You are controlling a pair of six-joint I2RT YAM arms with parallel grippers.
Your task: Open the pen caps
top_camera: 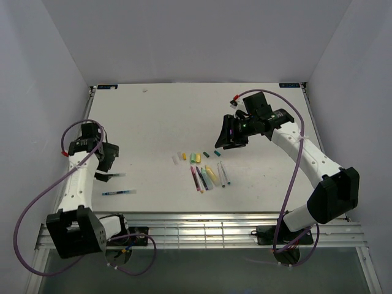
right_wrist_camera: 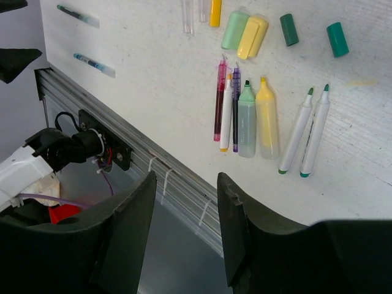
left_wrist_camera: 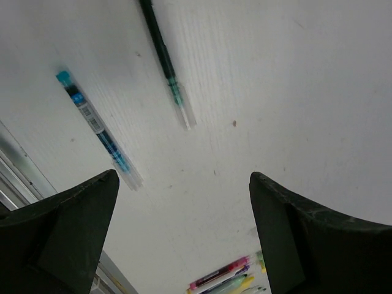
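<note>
Loose pen caps lie in a row at the table's middle: pale green [right_wrist_camera: 234, 29], yellow [right_wrist_camera: 252, 35], dark teal [right_wrist_camera: 288, 29] and teal [right_wrist_camera: 337, 39]. Below them lie uncapped pens [right_wrist_camera: 226, 110], a green highlighter [right_wrist_camera: 246, 125], a yellow highlighter [right_wrist_camera: 267, 122] and two white pens with green tips [right_wrist_camera: 306, 131]. My right gripper [top_camera: 231, 133] [right_wrist_camera: 184, 184] hangs open and empty above and right of this cluster. My left gripper [top_camera: 109, 160] [left_wrist_camera: 184, 177] is wide open with nothing between its fingers. It hovers over a dark green pen [left_wrist_camera: 165, 61] and a blue pen [left_wrist_camera: 98, 128], both with clear caps.
The dark green pen [top_camera: 113, 177] and the blue pen [top_camera: 119, 192] lie apart at the left, near the table's front edge. A metal rail [right_wrist_camera: 165, 177] runs along that edge. Two clear caps [right_wrist_camera: 187, 15] and a small yellow piece [right_wrist_camera: 215, 11] lie left of the coloured caps.
</note>
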